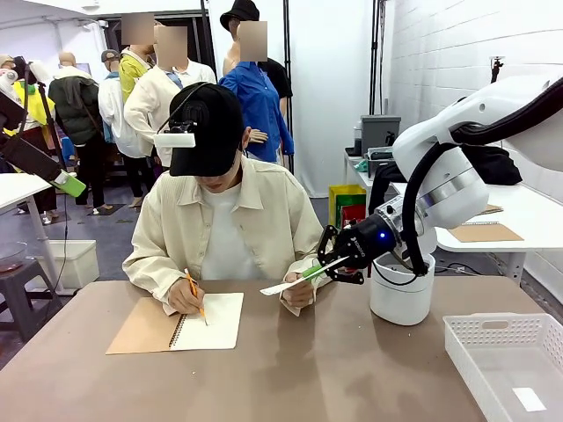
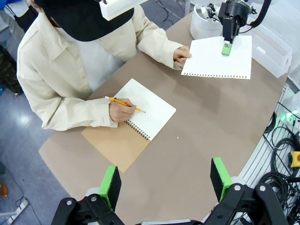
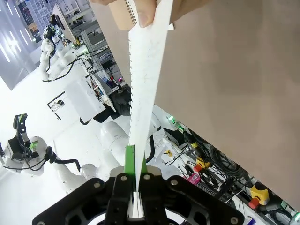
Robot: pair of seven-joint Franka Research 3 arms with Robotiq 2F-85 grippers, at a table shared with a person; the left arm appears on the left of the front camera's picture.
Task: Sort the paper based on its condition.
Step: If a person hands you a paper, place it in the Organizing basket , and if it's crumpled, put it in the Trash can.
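Note:
A flat white sheet of paper (image 1: 288, 284) with a punched edge hangs above the table, held at both ends. The person's hand (image 1: 299, 294) pinches its near-person end, and my right gripper (image 1: 331, 266) is shut on the other end. From above, the paper (image 2: 213, 58) lies level between that hand (image 2: 182, 55) and the right gripper (image 2: 226, 48). In the right wrist view the paper (image 3: 143, 84) runs edge-on from the shut gripper (image 3: 136, 187) up to the person's fingers (image 3: 147, 11). My left gripper (image 2: 164, 180) hovers high over the table, open, nothing between its pads.
The person writes with a pencil (image 1: 195, 296) in an open spiral notebook (image 1: 211, 321) with a brown cover. A white round bin (image 1: 402, 297) stands behind the right gripper. A white perforated basket (image 1: 506, 356) sits at the table's right edge.

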